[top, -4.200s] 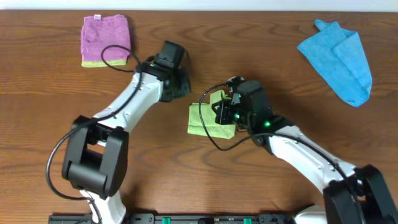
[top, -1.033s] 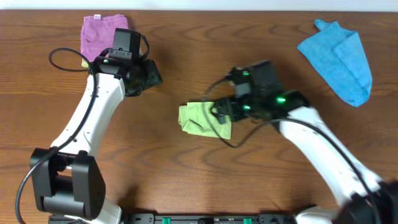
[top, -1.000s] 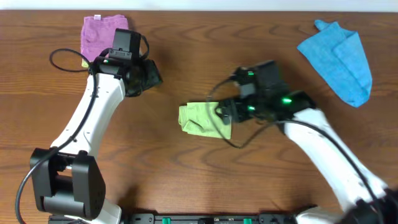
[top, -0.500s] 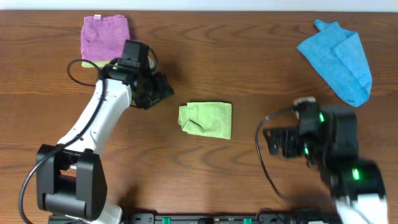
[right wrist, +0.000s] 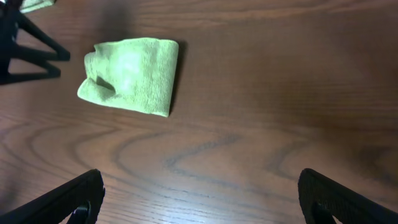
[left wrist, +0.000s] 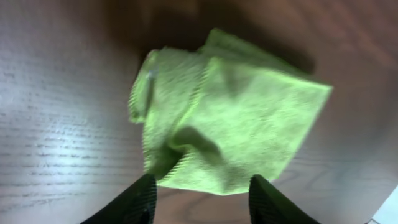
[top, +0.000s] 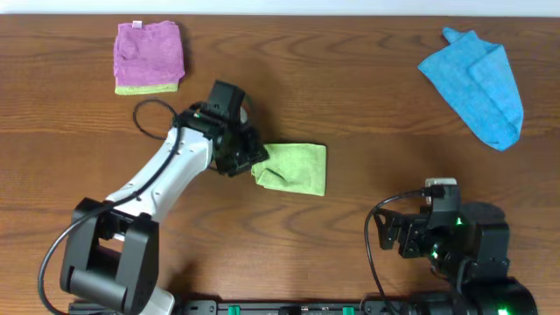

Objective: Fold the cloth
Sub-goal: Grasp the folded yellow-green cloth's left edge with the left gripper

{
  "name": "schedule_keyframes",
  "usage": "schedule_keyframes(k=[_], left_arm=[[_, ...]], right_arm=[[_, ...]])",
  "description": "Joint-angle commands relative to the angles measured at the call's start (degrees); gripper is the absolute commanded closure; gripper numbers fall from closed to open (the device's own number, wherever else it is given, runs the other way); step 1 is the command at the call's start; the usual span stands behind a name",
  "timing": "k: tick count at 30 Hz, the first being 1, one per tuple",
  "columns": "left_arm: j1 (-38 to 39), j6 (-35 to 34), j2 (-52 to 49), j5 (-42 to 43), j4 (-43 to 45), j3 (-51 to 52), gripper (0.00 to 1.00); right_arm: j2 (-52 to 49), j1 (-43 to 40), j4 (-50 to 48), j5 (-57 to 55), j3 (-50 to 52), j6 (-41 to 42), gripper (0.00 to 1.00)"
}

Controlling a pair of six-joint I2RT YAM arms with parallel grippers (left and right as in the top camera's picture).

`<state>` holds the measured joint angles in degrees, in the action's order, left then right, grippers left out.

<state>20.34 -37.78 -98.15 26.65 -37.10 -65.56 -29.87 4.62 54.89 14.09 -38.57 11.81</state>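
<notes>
Yellow-green terry lies bunched just ahead of the left gripper (left wrist: 202, 182). Its jaws stand spread, hovering above the near edge of the cloth (left wrist: 230, 118) without pinching it. The cloth looks folded but rumpled, with a loose flap curled toward the fingertips. To finish neatly, I judge the jaws should nip that flap alone and lay it flat. The right gripper (right wrist: 200, 177) hangs wide and empty, well back over the wooden table (right wrist: 280, 93).

Overhead: straight down on the whole brown wooden surface (top: 350, 105). Left wrist: close above the folded yellow-green terry cloth (left wrist: 230, 118), own fingers (left wrist: 134, 202) at 6 o'clock. Right wrist: farther back, same cloth at 10 o'clock. Cloth shared by all three.
</notes>
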Motion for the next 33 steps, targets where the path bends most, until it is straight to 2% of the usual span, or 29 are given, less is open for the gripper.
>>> schedule_keyframes(k=[1,11,19,26,33], left_arm=[[-0.2,-1.7,0.8,0.6,0.3,2.0,0.55],[0.3,-3.6,0.8,2.8,2.5,6.8,0.59],[0.3,-5.2,0.8,8.5,13.0,11.4,0.58],[0.3,-5.9,0.9,8.3,14.5,11.5,0.57],[0.3,-6.6,0.9,7.8,14.5,13.1,0.51]], right_arm=[[0.3,-0.6,0.2,-0.2,0.4,2.0,0.01],[0.3,-0.6,0.2,-0.2,0.4,2.5,0.01],[0.3,-0.6,0.2,-0.2,0.4,2.5,0.01],[0.3,-0.6,0.2,-0.2,0.4,2.5,0.01],[0.3,-0.6,0.2,-0.2,0.4,2.5,0.01]])
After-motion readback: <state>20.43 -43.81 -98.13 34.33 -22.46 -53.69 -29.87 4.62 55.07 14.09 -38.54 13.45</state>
